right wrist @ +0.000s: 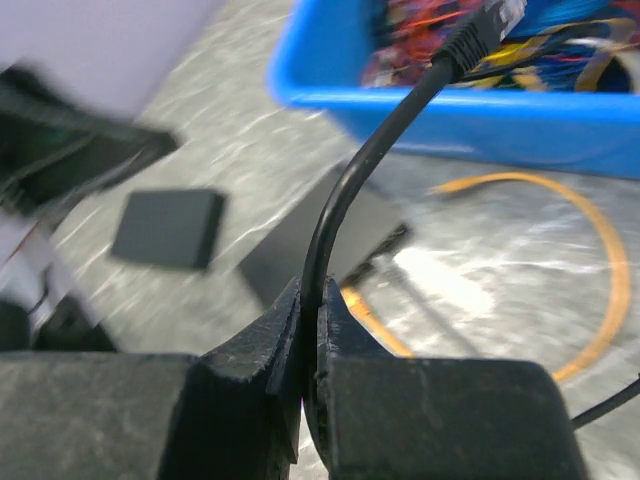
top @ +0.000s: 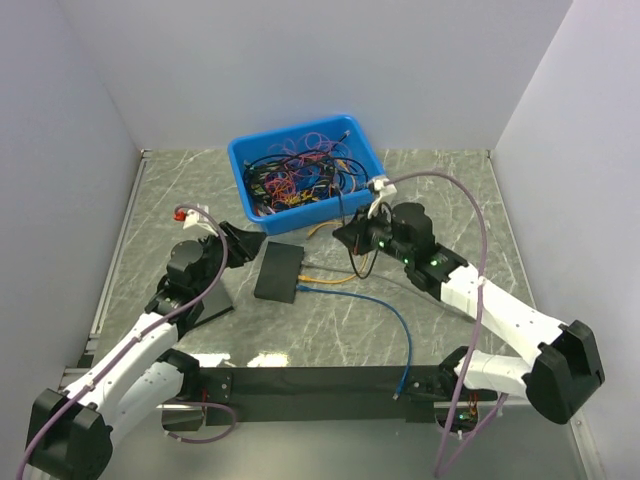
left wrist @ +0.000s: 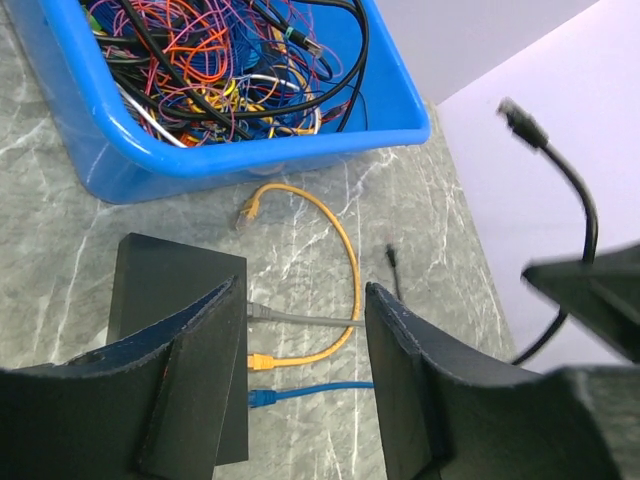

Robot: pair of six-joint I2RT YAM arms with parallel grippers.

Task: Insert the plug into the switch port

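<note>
Right claw (right wrist: 308,330), clamped on black cable (right wrist: 350,190) short of its plug (right wrist: 485,25), plug pointing up toward blue bin (right wrist: 420,100); switch (top: 278,272) on bench (top: 450,200) to that claw's left, cabled port face toward it; left claw (left wrist: 303,300) half-open, empty.

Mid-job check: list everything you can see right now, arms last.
blue plastic bin: one, blue, far side of table
tangled thin wires: many, mixed colours, inside the bin
flat black switch box: one, black, mid-table, before the bin
grey cable, orange cable, blue cable: one each, running into the switch's right side
black cable with plug: one, black, held above the table
left gripper: open, empty, beside the switch
right gripper: shut on the black cable
</note>
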